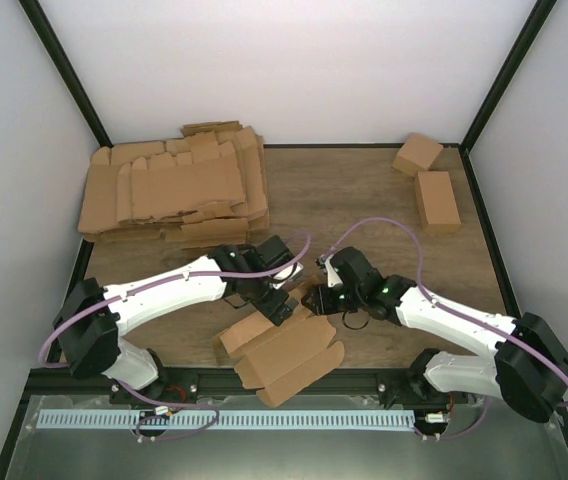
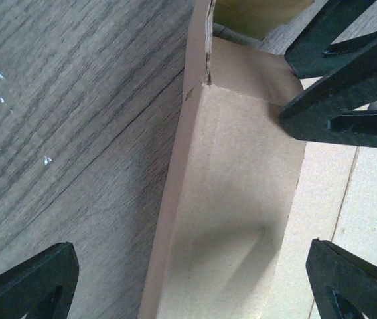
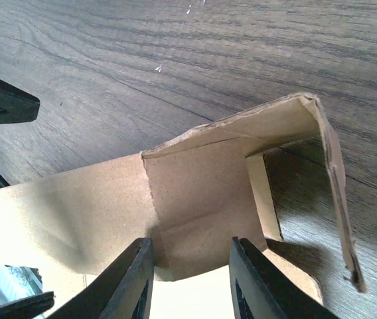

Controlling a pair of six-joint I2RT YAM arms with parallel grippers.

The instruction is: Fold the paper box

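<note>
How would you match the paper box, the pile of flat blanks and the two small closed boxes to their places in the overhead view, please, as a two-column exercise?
Things:
1. paper box
2. pile of flat blanks
3. two small closed boxes

Places:
A. far right corner
B. near edge, in the middle
C. far left

Pairs: 1-B; 2-C; 3-A

Paper box [image 1: 284, 355] at near edge of counter [image 1: 354, 190], centre. Left claw [image 1: 282, 305] and right claw [image 1: 319, 297] at its far side. Pile of flat blanks [image 1: 174, 190] far left. Two small boxes far right: one [image 1: 417, 153] behind the other [image 1: 437, 199].
</note>
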